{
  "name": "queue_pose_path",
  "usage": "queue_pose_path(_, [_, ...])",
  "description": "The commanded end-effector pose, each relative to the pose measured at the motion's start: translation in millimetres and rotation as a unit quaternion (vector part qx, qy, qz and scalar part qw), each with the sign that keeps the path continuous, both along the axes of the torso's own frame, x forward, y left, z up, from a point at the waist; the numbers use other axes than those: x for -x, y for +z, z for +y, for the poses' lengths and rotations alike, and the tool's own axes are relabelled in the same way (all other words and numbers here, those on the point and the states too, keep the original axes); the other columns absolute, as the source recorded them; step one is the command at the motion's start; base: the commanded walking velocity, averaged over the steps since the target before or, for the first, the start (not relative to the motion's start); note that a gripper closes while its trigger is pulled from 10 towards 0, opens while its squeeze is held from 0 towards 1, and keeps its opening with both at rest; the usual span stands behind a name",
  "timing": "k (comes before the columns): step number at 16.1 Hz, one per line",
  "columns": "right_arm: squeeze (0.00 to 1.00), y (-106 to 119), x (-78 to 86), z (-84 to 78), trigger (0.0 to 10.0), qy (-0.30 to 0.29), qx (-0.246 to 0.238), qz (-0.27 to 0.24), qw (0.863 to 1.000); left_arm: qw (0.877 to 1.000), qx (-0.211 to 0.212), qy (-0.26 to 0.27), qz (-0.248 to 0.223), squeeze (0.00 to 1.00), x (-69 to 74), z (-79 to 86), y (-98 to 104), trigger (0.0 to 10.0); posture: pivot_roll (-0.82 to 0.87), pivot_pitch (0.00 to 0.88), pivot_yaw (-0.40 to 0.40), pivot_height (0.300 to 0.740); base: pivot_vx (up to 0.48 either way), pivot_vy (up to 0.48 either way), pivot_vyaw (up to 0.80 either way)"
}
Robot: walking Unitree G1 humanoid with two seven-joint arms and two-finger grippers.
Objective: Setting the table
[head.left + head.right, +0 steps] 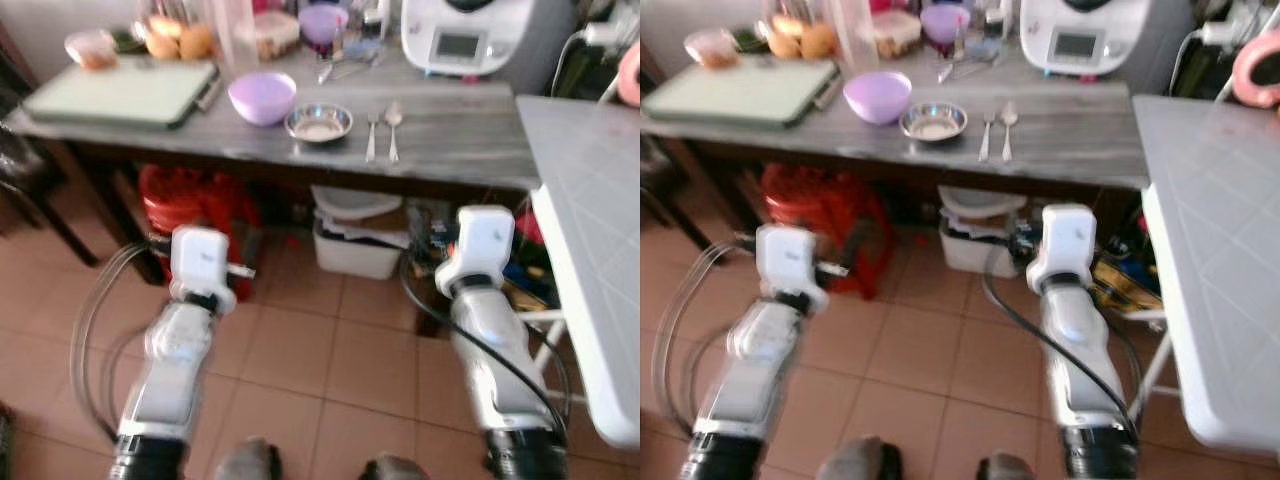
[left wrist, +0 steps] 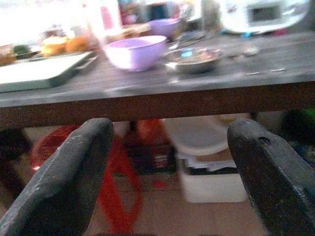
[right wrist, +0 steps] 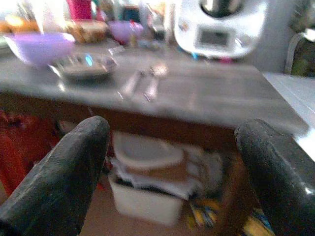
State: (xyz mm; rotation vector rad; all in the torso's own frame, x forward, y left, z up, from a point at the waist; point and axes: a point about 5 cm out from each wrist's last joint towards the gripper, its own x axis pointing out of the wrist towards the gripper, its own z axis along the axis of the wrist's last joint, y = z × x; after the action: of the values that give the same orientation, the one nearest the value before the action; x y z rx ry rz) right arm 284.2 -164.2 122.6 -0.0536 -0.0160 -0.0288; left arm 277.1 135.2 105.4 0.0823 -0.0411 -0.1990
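On the grey wood-grain table a fork and a spoon lie side by side, handles toward the robot, just to the right of a small steel bowl. Left of that bowl, almost touching it, sits a lilac plastic bowl. A pale green tray takes up the left end of the tabletop, and behind it stand oranges and a small dish of food. Toward the back are a second purple bowl, a clear food container and a white kitchen appliance with a small screen.

Both grippers hang in front of the table edge, above the height of the tabletop and well apart from the cutlery — the left gripper with its fingers spread wide and nothing between them, the right gripper likewise wide and empty.

Under the table are a red stool and a white storage bin on the terracotta tile floor. A white tiled counter runs along the right side.
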Motion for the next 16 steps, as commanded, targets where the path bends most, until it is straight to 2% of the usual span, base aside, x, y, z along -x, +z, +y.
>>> queue_pose_path(1, [0.00, 4.3, -1.5, 0.7, 10.0, -0.012, -0.018, -0.010, 1.000, 1.000, -0.008, 0.000, -0.011, 0.00, -1.4, 4.7, 5.0, 10.0, -0.04, 0.000, 0.010, 0.740, 0.000, 0.000, 0.00])
queue_pose_path(4, [0.00, 4.2, -2.4, 0.0, 10.0, -0.010, -0.008, -0.006, 1.000, 1.000, 0.000, -0.004, -0.019, 0.00, -1.4, 4.6, 7.6, 10.0, -0.03, 0.000, 0.010, 0.740, 0.000, 0.000, 0.00])
queue_pose_path(7, [0.00, 6.7, -1.0, 2.1, 10.0, 0.008, -0.035, -0.015, 0.999, 0.999, 0.012, -0.028, -0.011, 0.00, 0.3, 3.2, 8.2, 10.0, -0.03, 0.000, 0.011, 0.740, 0.000, 0.000, 0.00])
queue_pose_path(10, [0.00, 4.7, -0.8, 2.6, 10.0, 0.006, -0.038, -0.007, 0.999, 0.999, 0.016, -0.037, -0.010, 0.00, 0.8, 1.4, 8.4, 10.0, -0.03, 0.000, 0.010, 0.740, 0.000, 0.000, 0.00])
queue_pose_path(13, [0.00, 4.3, -1.0, 2.0, 10.0, 0.007, -0.039, -0.006, 0.999, 0.999, 0.021, -0.045, -0.007, 0.00, 1.5, 0.4, 8.3, 10.0, -0.03, 0.000, 0.011, 0.740, 0.000, 0.000, -0.48])
queue_pose_path(16, [0.00, 5.3, -2.2, 2.2, 10.0, 0.010, -0.035, -0.009, 0.999, 0.999, 0.024, -0.049, -0.005, 0.00, 1.7, 0.0, 8.2, 10.0, -0.03, 0.000, 0.009, 0.740, 0.000, -0.304, 0.00])
